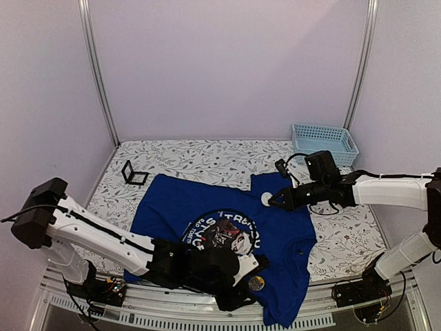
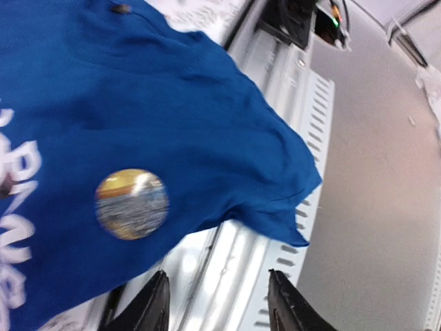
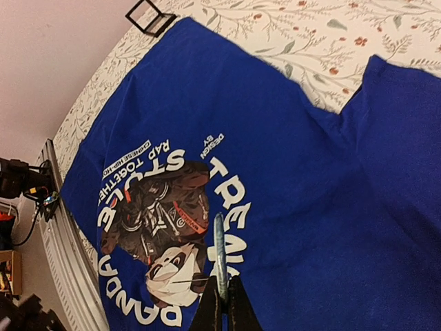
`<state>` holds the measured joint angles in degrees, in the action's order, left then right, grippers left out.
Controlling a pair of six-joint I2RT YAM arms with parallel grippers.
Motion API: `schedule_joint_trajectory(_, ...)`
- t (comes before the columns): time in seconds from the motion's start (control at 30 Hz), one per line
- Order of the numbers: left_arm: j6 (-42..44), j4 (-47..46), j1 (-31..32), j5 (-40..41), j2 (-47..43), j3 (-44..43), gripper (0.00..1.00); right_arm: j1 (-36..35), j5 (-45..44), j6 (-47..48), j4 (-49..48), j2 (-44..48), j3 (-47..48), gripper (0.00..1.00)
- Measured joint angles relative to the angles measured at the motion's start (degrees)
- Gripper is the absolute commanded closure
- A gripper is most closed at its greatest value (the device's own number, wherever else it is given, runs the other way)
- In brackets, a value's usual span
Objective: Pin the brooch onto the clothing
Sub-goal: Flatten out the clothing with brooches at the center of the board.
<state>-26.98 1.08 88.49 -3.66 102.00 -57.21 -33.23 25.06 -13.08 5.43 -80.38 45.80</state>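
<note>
Leaf-print tablecloth [image 1: 207, 155] | blue T-shirt [image 1: 179, 200] spread flat, sleeve over near edge | left gripper [image 2: 217, 296] partly open, empty, near round brooch [image 2: 131, 204] lying by sleeve | right gripper [image 3: 224, 296] clamped on second brooch [image 3: 219, 252], over the shirt

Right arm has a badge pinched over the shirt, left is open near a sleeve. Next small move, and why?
Probably ease the right gripper down toward the T-shirt, beside the print. It is shut on a brooch held edge-on above the cloth. The left gripper is open and empty by a second badge lying on the fabric, so it looks free to steady the shirt.
</note>
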Motion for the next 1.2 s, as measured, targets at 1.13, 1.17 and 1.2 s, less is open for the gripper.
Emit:
schedule_joint_trajectory(1.13,-82.23,51.63,-7.06,27.39,-35.04,29.86,0.49,12.94,-2.03,1.36,-6.71,-37.38,21.75,1.00)
schedule_joint_trajectory(1.17,-83.17,54.18,-6.14,26.91,-35.23,29.81,0.49,13.03,-2.34,1.62,-6.40,-37.64,22.34,1.00)
schedule_joint_trajectory(1.2,-84.02,56.08,-5.33,26.51,-35.39,29.79,0.49,13.20,-2.69,1.99,-5.99,-37.99,23.06,1.00)
